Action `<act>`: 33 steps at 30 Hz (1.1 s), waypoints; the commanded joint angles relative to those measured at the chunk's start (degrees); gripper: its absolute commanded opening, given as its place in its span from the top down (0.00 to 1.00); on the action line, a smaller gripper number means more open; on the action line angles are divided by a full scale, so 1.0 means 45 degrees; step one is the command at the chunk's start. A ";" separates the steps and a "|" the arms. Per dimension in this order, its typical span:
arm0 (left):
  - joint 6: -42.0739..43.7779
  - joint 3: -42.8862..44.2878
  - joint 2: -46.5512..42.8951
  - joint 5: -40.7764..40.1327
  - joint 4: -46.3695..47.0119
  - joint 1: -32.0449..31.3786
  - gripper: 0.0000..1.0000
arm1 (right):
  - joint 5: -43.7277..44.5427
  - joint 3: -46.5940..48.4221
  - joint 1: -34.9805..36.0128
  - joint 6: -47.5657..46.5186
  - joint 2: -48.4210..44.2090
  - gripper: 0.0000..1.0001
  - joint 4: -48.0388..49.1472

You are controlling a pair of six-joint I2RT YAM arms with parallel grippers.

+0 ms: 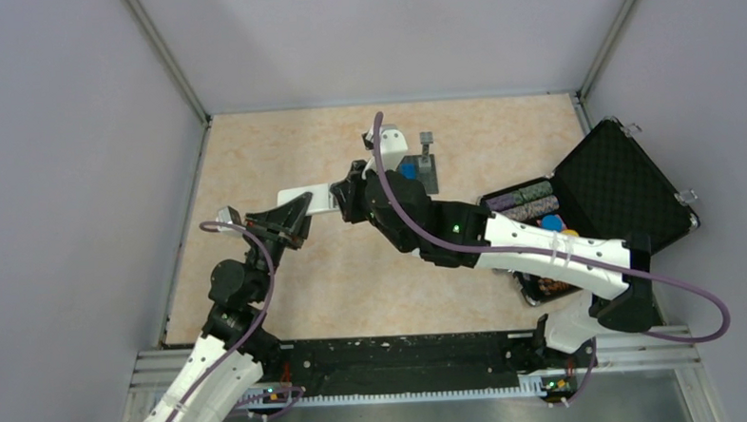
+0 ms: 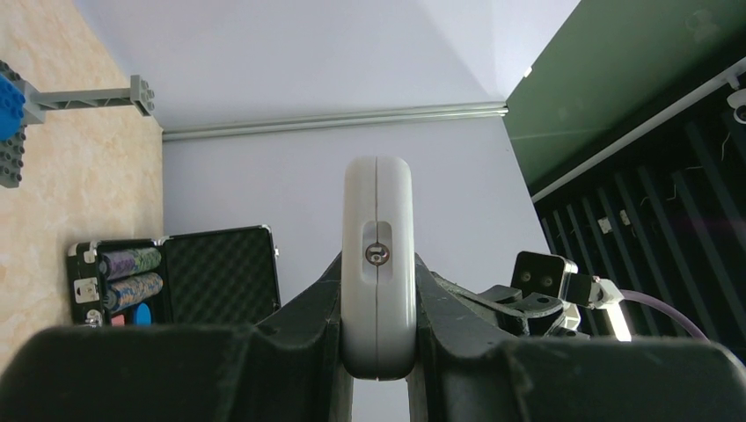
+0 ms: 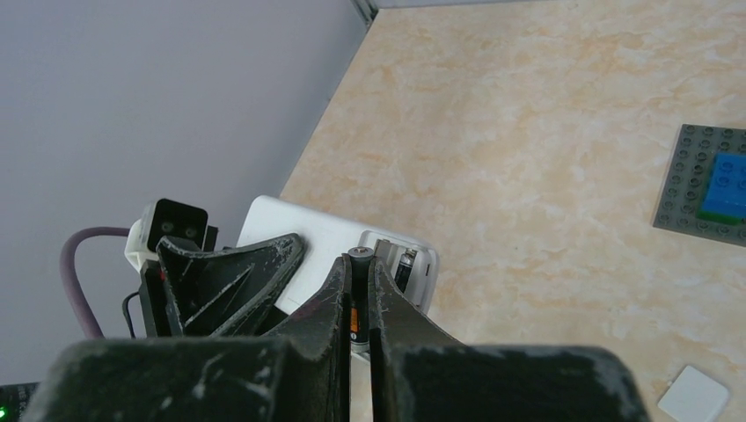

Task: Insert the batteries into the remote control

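Left gripper (image 2: 376,308) clamps remote control (image 2: 376,211) edge-on between its fingers. Right gripper (image 3: 359,281) pinches battery (image 3: 357,309), tip at open compartment just ahead. Second battery (image 3: 406,269) apparently seated beside tip. Likely one insertion left.

Remote (image 2: 376,264): smooth white plastic, faintly glossy; fingers (image 2: 299,321): matt black plastic, scuffed and rough; battery (image 3: 358,255): shiny metal end; table (image 3: 545,132): smooth, marbled beige; case (image 1: 621,186): bumpy black foam lining, metal rim.
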 commanded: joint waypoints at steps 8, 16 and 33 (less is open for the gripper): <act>0.0591 0.0359 -0.0309 0.0862 0.0702 0.0010 1.00 | 0.0943 0.1068 0.0154 -0.0258 0.0380 0.94 0.0221; 0.0473 0.0217 -0.0630 0.0692 0.0831 0.0005 1.00 | 0.0714 0.0906 0.0156 0.0132 0.0397 0.94 0.0025; 0.0164 -0.0441 -0.0023 0.0150 0.3453 -0.0007 1.00 | 0.0068 0.0464 0.0195 0.0937 0.0353 0.94 -0.0777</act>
